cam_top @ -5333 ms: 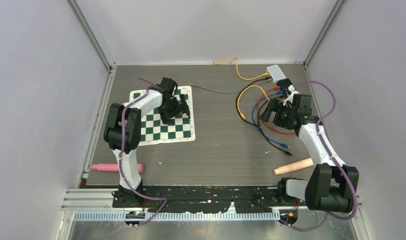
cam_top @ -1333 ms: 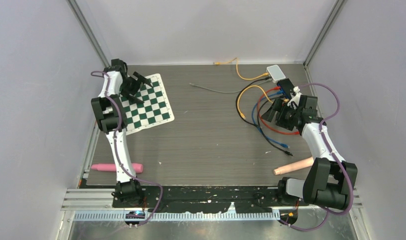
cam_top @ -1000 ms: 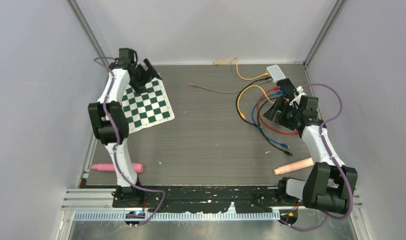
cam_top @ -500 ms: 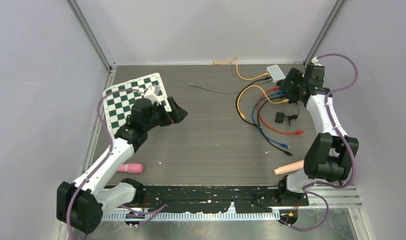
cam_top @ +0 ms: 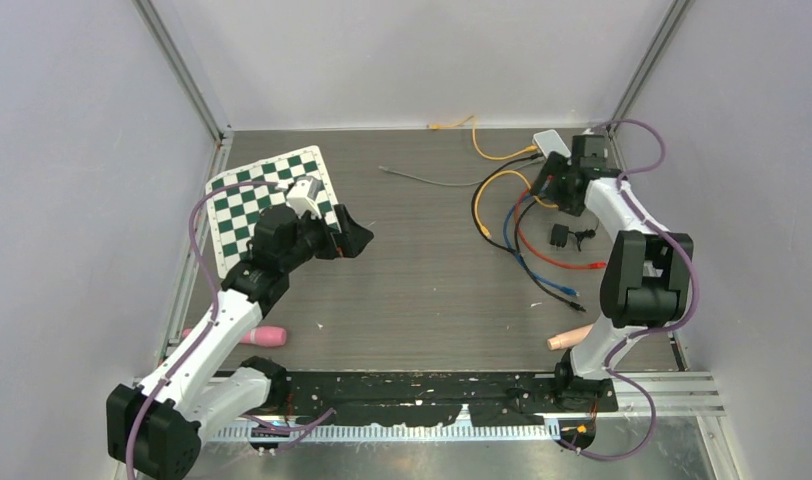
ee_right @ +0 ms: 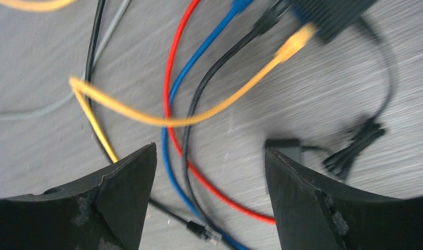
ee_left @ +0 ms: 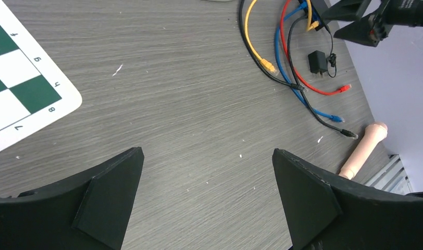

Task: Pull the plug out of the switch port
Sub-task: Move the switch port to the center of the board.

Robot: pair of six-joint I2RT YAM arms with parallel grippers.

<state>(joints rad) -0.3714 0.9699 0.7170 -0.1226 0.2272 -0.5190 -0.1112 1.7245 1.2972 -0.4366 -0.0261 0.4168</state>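
Not done — nothing pulled yet. Seeing the switch (ee_right: 334, 13) at the far right of the bench (cam_top: 432, 300), just beside a white box (cam_top: 545, 140), with a yellow plug (ee_right: 298, 39) apparently seated in a port; blurry in the right wrist view, so no confirming the latch. Also a blue cable (ee_right: 209, 44) and a black cable (ee_right: 186, 140) running up to the same face, a red cable (ee_right: 170, 62) alongside with its end out of frame. No way of telling the intended plug for sure; guessing yellow as the clearest one.

Seeing the right fingers (cam_top: 557, 185) spread wide, holding nothing, hovering over the cable loops just short of the switch. Same for the left fingers (cam_top: 347, 232) — fully spread, empty, over bare bench beside the chessboard mat (cam_top: 247, 195), well apart from the switch.

Reads as approach stage only. Left to do: line up on the plug body, close on it, squeeze the tab if present, draw straight out of the port. Worth watching for the switch sliding along with the plug, with nothing pinning it down.
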